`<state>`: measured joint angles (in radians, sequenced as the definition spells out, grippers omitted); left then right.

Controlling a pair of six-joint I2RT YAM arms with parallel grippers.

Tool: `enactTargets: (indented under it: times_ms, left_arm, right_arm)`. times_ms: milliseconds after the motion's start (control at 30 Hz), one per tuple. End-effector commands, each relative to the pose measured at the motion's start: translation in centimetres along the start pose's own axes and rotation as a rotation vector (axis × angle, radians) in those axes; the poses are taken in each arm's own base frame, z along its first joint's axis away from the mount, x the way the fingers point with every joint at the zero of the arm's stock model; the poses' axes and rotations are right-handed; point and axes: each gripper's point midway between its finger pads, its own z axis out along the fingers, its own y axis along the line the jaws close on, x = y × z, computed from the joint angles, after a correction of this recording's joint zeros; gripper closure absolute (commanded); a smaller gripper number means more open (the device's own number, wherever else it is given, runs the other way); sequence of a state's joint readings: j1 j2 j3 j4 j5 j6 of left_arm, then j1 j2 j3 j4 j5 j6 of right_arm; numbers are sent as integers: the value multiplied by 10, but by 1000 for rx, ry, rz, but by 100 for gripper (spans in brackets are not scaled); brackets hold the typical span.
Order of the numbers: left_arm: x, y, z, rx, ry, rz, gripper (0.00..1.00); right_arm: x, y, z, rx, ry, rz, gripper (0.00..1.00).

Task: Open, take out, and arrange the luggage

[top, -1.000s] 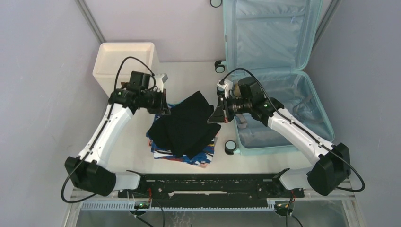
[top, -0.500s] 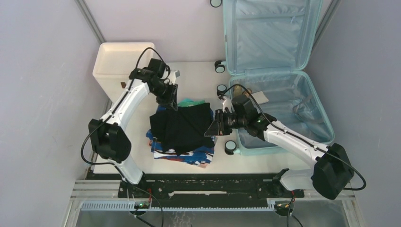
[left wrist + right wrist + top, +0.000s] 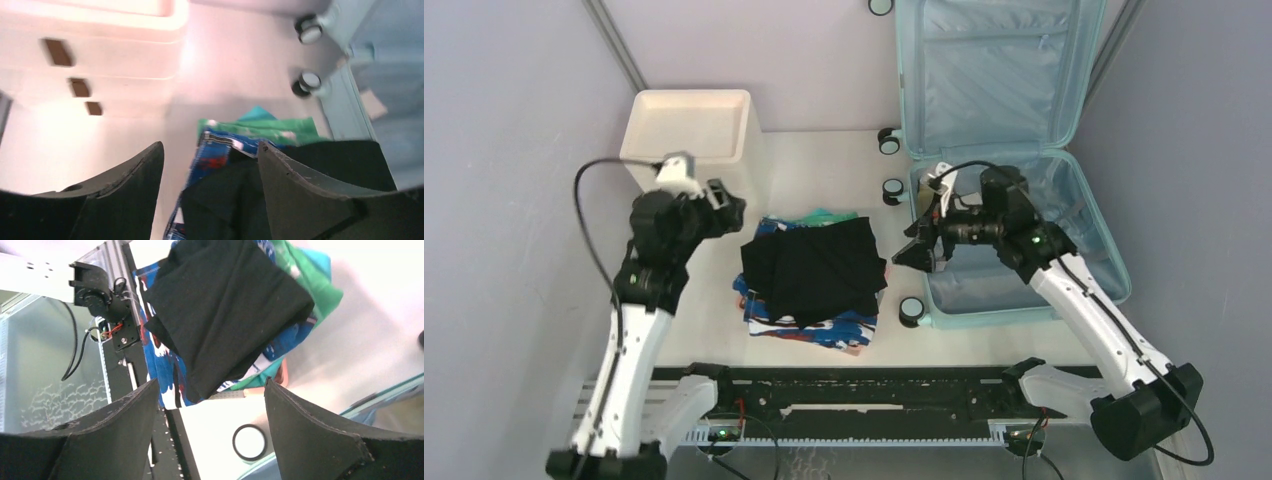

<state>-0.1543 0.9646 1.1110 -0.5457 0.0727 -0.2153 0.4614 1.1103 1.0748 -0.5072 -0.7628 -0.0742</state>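
Observation:
The luggage (image 3: pixel 1024 250) lies open at the right, its lid (image 3: pixel 999 70) standing up against the back wall and its pale blue lining showing. A folded black garment (image 3: pixel 816 268) tops a pile of coloured clothes (image 3: pixel 809 328) at mid-table. My left gripper (image 3: pixel 726 207) hovers open and empty just left of the pile's far corner; the left wrist view has the black garment (image 3: pixel 235 200) between and below its fingers (image 3: pixel 125 190). My right gripper (image 3: pixel 912 255) is open and empty over the luggage's left rim, with the black garment (image 3: pixel 225 305) ahead of it.
A cream-white cabinet (image 3: pixel 689 125) stands at the back left, close behind my left arm. Caster wheels (image 3: pixel 911 311) stick out from the luggage's left side toward the pile. The black rail (image 3: pixel 854 385) runs along the near edge.
Both grippers opened and let go of the black garment, which now lies flat on the pile. The left arm drew back to the left, the right arm back toward the luggage.

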Motion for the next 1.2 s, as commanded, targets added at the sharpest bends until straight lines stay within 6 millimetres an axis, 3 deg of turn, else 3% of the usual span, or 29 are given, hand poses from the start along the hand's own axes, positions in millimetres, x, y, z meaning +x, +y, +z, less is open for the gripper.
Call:
enactTargets:
  times_ms: [0,133,267,367,533,833,1000,1167]
  left_arm:
    - [-20,44,1,-104,-324,-151,24]
    - [-22,86,5,-170,-424,-208,21]
    - [-28,110,27,-133,-434,-208,25]
    - [-31,137,44,-132,-390,-237,30]
    - [-36,162,65,-164,-298,-136,33]
    - [-23,180,92,-154,-166,28,37]
    - [-27,190,101,-164,-146,21,49]
    - [-38,187,107,-124,-150,16,59]
  right_arm:
    - [-21,23,-22,-210,-63,-215,16]
    - [-15,5,-22,-231,-59,-144,16]
    - [-11,-15,-32,-222,-81,-83,16]
    - [-3,-19,-36,-224,-85,-70,16]
    - [2,-21,-42,-210,-97,-81,16]
    - [2,-21,-44,-208,-100,-82,16]
    - [2,-22,-46,-200,-102,-81,16]
    - [3,-25,-45,-194,-98,-78,16]
